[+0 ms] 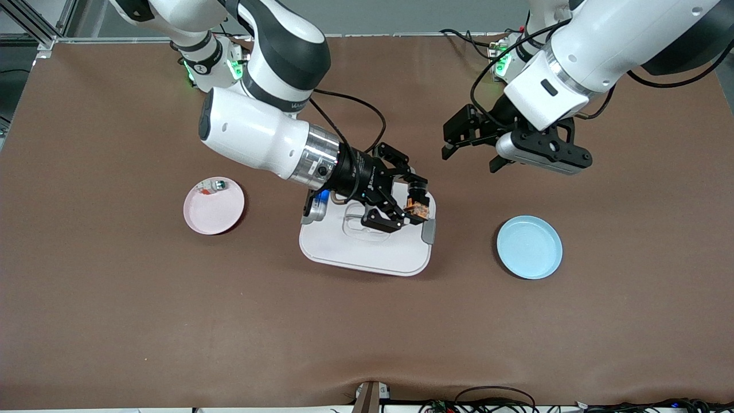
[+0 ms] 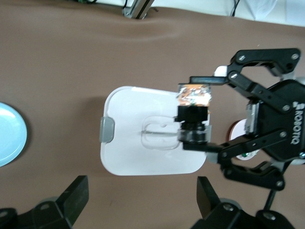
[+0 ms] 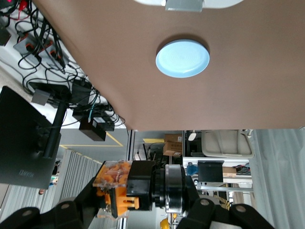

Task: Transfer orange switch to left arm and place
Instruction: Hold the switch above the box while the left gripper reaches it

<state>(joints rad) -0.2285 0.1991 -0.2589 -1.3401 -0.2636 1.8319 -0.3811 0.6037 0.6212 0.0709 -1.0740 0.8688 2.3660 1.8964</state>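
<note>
The orange switch (image 1: pixel 417 205), a small black block with orange and clear parts, is clamped in my right gripper (image 1: pixel 409 204), which hangs over the lid of the white box (image 1: pixel 367 252). In the right wrist view the switch (image 3: pixel 121 188) sits between the shut jaws of the right gripper (image 3: pixel 125 193). My left gripper (image 1: pixel 470 160) is open and empty, in the air over the brown mat beside the box, toward the left arm's end. From the left wrist view, the left gripper (image 2: pixel 141 198) faces the box (image 2: pixel 138 143) and the held switch (image 2: pixel 194 95).
A pale blue plate (image 1: pixel 528 247) lies on the mat toward the left arm's end. A pink plate (image 1: pixel 214 209) toward the right arm's end carries a small white-grey part with a green top (image 1: pixel 218 184). Cables run along the table's near edge.
</note>
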